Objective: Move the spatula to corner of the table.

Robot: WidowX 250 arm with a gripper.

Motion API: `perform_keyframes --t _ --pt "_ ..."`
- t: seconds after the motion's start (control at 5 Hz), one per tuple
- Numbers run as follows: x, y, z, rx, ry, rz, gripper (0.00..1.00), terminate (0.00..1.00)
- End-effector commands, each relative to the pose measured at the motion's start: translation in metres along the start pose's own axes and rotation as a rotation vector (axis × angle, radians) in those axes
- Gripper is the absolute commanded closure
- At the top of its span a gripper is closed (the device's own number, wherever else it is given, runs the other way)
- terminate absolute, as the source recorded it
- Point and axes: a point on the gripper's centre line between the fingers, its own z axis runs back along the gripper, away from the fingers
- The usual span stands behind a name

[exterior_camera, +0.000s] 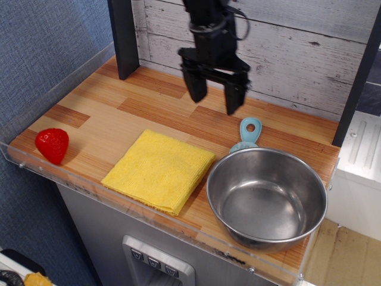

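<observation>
The light-blue spatula [248, 133] lies on the wood-plank table [119, 113] at the right, its handle with the hole pointing to the back. Its head is mostly hidden behind the rim of the steel bowl. My black gripper [215, 102] hangs open and empty above the table, a little to the left of and behind the spatula's handle, fingers pointing down.
A steel bowl [266, 197] stands at the front right, touching the spatula's head. A yellow folded cloth [159, 170] lies at the front middle. A red strawberry [52, 145] sits at the front left corner. A dark post [124, 37] stands at the back left.
</observation>
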Motion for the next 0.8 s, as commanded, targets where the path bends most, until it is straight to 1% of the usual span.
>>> perform_keyframes --t 0.0,0.2,0.4,0.6 --pt "0.007 -0.035 0.026 0.019 -0.024 -0.095 0.00 0.00" --pt "-0.001 -0.037 0.016 0.071 0.024 -0.109 0.00 0.00" --pt "-0.009 -0.035 0.005 0.091 0.053 -0.113 0.00 0.00" --pt "-0.016 -0.034 -0.003 0.098 0.057 -0.091 0.00 0.00"
